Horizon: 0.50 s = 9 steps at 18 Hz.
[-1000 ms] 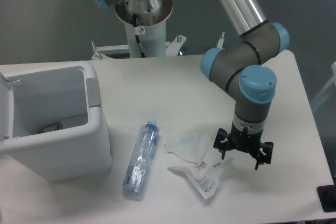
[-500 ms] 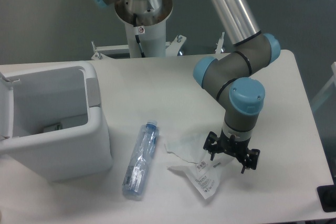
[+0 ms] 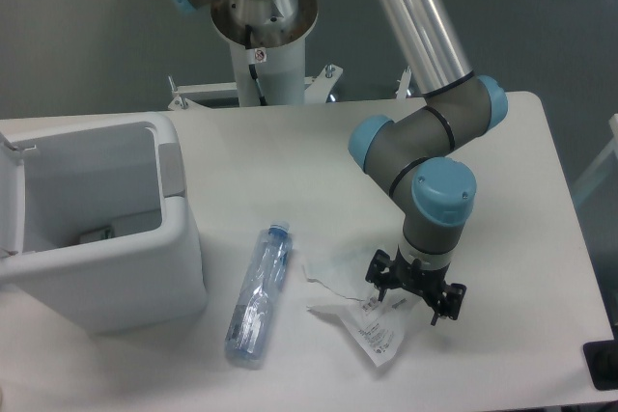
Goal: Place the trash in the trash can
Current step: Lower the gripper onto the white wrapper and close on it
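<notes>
The gripper (image 3: 415, 290), jaws spread wide, is hovering over the crumpled wrapper (image 3: 358, 308) lying on the surface beside the crushed bottle (image 3: 258, 294) (both likely light, the film limp and slippery), a raised fold looking the likeliest hold.

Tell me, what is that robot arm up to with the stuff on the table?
It is clearing trash into the bin. Right now its pincer hangs, fingers spread, just over the right edge of the crumpled wrapper, apparently about to pick it up. Nothing is gripped yet. The crushed bottle lies untouched on the table between the wrapper and the bin, which stands open at the left.
</notes>
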Motion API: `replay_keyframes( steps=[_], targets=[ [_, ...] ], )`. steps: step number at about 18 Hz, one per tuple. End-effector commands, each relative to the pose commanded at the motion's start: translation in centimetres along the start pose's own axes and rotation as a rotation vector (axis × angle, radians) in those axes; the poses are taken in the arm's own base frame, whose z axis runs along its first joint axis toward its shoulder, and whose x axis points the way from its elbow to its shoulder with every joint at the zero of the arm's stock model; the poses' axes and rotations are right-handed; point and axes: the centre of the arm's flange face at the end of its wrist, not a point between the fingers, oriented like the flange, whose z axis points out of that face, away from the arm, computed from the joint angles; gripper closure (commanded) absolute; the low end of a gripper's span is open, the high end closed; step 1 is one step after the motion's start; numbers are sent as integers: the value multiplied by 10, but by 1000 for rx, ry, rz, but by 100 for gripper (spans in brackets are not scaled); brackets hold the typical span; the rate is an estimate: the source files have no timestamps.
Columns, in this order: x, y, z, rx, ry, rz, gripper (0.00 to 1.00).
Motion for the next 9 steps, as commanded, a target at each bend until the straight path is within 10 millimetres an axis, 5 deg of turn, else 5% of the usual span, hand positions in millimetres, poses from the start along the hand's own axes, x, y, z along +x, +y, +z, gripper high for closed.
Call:
replay_keyframes(
  steps=[4,9],
  targets=[
    [1,1,-2,-40,-23,4,89],
    [0,-4,-14,-27,-40,-13,98]
  ],
)
